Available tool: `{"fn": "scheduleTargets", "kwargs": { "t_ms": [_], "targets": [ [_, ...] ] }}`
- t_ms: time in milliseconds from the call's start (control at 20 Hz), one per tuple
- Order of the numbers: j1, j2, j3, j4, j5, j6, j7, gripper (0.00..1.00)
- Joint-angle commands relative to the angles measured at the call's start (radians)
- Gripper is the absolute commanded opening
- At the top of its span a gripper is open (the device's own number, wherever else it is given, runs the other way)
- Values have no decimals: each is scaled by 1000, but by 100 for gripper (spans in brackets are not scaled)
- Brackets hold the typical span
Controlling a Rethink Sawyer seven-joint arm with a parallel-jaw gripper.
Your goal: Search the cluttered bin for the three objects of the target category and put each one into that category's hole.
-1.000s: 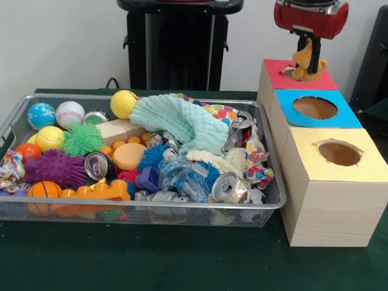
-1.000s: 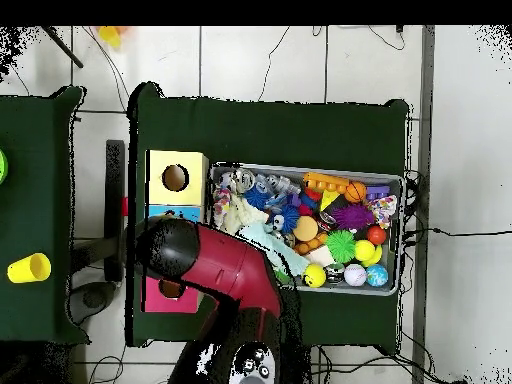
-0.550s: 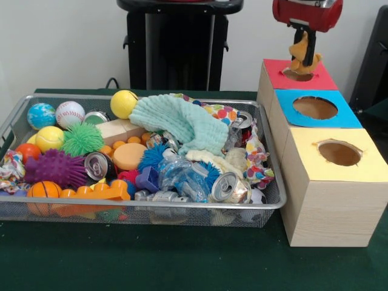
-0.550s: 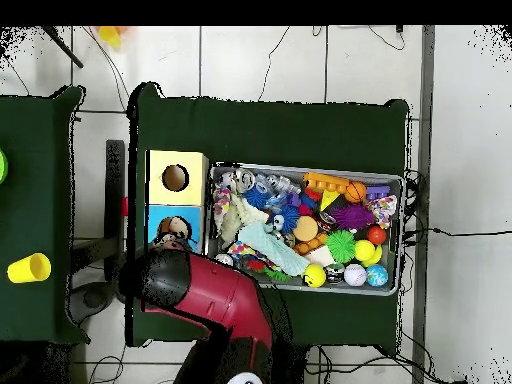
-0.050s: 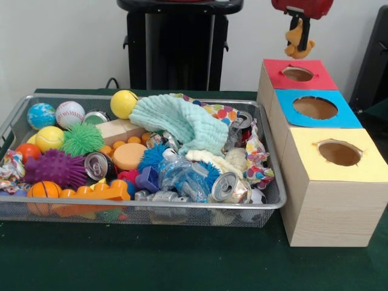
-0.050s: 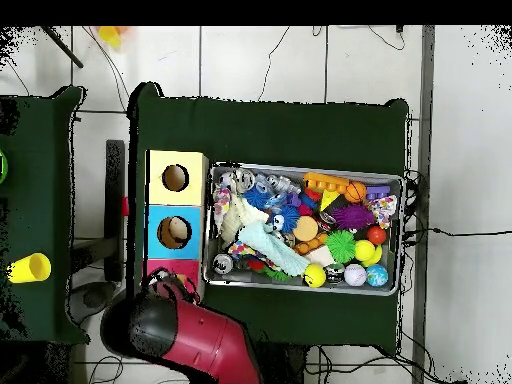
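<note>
My gripper [image 5: 302, 35] hangs at the top right of the front view, shut on a small yellow-orange plush toy [image 5: 295, 46]. The toy dangles in the air above the round hole [image 5: 297, 74] of the red-topped box [image 5: 315, 79], clear of it. In the overhead view the red arm [image 6: 190, 335] covers the gripper and part of the red box [image 6: 178, 268]. The wire bin [image 5: 151, 205] is full of mixed toys, balls and cans.
Beside the red box stand a blue-topped box [image 5: 339, 115] and a yellow-topped box [image 5: 364, 167], each with a round hole. A mint cloth [image 5: 179, 121] lies over the bin's middle. A yellow cup [image 6: 28, 268] stands on the side table.
The gripper has moved sideways with the plush toy, at much the same height. In the overhead view the arm has drawn back off the blue box.
</note>
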Motion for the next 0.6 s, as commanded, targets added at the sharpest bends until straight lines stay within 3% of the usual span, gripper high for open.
{"fn": "scheduleTargets", "kwargs": {
  "t_ms": [50,600],
  "targets": [
    [24,7,53,118,60,-89,270,0],
    [14,136,94,47,106,-177,273,0]
  ]
}}
